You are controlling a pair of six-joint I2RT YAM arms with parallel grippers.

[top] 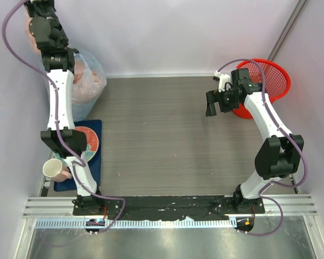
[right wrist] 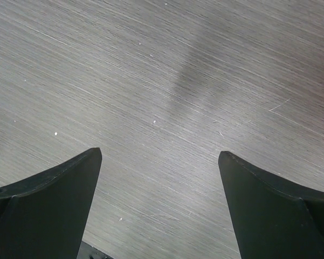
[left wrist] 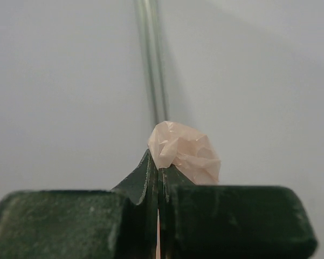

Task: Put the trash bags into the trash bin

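My left gripper [top: 36, 6] is raised high at the far left corner, shut on a bunch of the pale-pink trash bag [top: 28, 26]. In the left wrist view the crinkled pink plastic [left wrist: 186, 151] sticks out past the closed gripper [left wrist: 159, 168], against the bare wall. The red mesh trash bin [top: 269, 80] lies tilted at the far right. My right gripper [top: 211, 102] is open and empty, just left of the bin and above the table. The right wrist view shows only bare tabletop between its spread gripper [right wrist: 159, 156].
A bigger bluish-clear bag with pink lumps [top: 87, 81] stands at the far left below my left arm. A patterned plate [top: 89, 139] sits on a blue mat [top: 96, 162] at the near left, with a cream cup [top: 55, 169] beside it.
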